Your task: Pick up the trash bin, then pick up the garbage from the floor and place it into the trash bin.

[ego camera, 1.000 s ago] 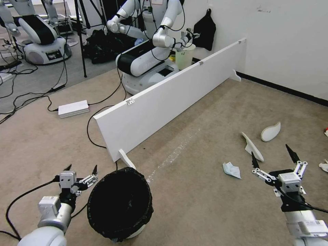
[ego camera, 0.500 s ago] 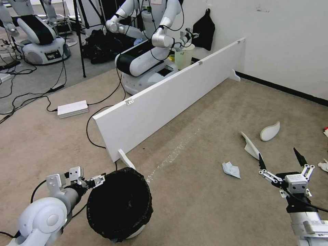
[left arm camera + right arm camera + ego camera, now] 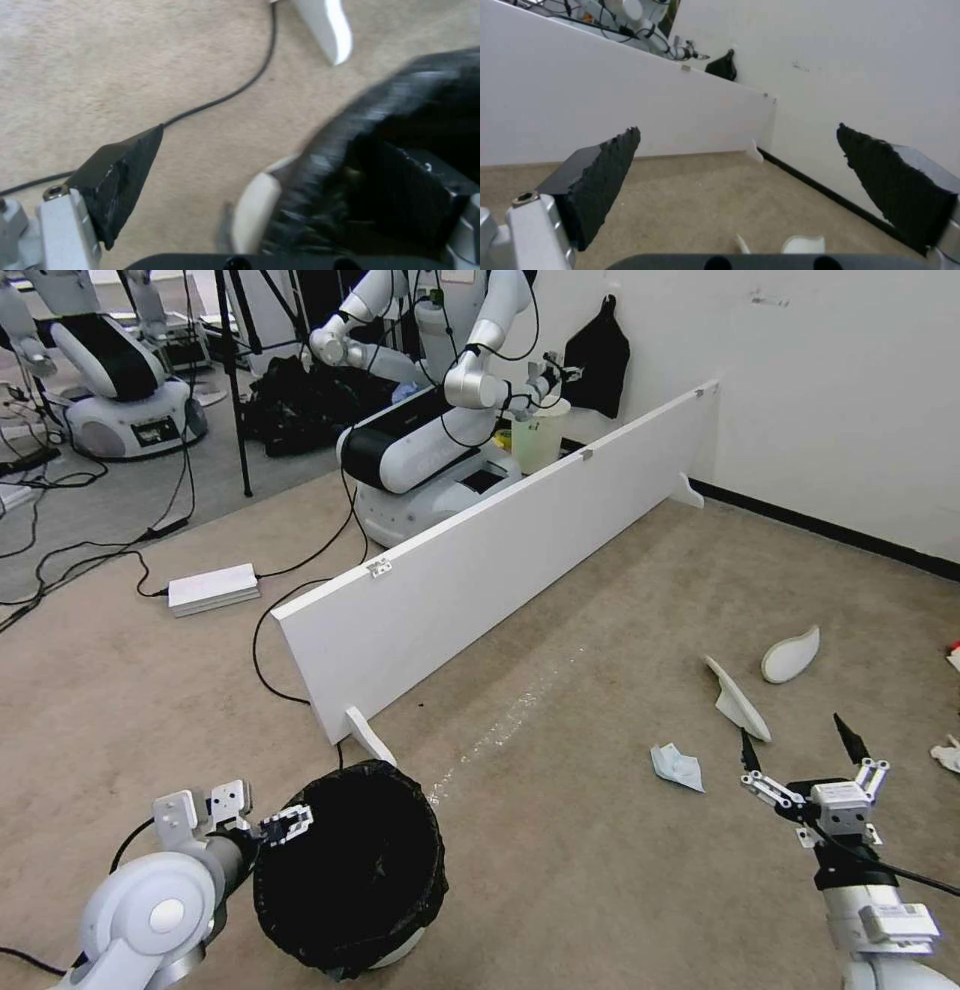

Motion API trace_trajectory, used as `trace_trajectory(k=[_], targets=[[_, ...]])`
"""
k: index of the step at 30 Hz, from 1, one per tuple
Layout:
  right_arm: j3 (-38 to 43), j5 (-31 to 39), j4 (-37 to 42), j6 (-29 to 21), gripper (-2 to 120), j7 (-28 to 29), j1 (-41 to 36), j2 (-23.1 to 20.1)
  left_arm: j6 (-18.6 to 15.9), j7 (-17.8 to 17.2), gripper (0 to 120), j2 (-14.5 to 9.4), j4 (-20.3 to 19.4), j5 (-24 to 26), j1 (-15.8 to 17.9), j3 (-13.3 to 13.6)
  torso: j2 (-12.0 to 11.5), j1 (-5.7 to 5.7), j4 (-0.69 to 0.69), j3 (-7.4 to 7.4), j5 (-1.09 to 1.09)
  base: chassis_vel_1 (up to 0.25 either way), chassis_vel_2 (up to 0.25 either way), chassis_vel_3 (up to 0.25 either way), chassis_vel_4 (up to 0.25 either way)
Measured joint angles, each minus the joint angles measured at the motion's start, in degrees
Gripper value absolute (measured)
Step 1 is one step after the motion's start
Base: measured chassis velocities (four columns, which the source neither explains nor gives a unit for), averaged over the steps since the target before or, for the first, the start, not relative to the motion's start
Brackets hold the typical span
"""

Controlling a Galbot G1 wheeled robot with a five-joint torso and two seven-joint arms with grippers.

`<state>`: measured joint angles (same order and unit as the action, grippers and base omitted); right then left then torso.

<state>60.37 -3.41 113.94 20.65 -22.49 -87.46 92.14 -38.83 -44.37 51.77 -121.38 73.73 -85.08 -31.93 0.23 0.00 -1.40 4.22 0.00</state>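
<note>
The trash bin (image 3: 350,870), white with a crinkled black bag, stands on the carpet at the lower left. My left gripper (image 3: 270,817) is open astride its left rim. In the left wrist view one finger (image 3: 120,176) is outside over the carpet and the other finger (image 3: 410,183) is inside the bin (image 3: 320,157). My right gripper (image 3: 793,730) hangs open and empty over the floor at the lower right. Just beyond it lie two white slippers (image 3: 740,700) (image 3: 792,655), with a crumpled paper (image 3: 678,767) to its left. A slipper (image 3: 802,243) also lies below the open right gripper (image 3: 737,127).
A long white board (image 3: 500,560) stands on feet across the carpet, one foot (image 3: 368,735) close to the bin. A black cable (image 3: 262,650) and a white box (image 3: 213,588) lie on the left. Another robot (image 3: 430,440) and a pale bucket (image 3: 540,435) are behind the board.
My left arm has turned and swung its gripper right, from beside the bin onto its rim. My right gripper moved right, then came back left, sinking a little.
</note>
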Motion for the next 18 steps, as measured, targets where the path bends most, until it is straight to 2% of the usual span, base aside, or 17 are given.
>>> trace_trajectory(k=[12, 18], targets=[[-2.22, -0.18, -2.96, -0.21, 100, 0.07, 1.49, 0.00, -0.62, 0.91, 100, -0.19, 3.50, -1.27, 0.26, -0.04, 0.00, 0.00, 0.00, 0.00, 0.01, 0.000, 0.000, 0.000, 0.000], [-2.00, -0.17, -3.01, -0.28, 100, 0.18, 1.54, 0.00, -1.24, 0.85, 100, -0.19, 2.79, -1.30, 0.26, 1.15, 0.00, 0.00, 0.00, 0.00, 0.00, 0.000, 0.000, 0.000, 0.000]])
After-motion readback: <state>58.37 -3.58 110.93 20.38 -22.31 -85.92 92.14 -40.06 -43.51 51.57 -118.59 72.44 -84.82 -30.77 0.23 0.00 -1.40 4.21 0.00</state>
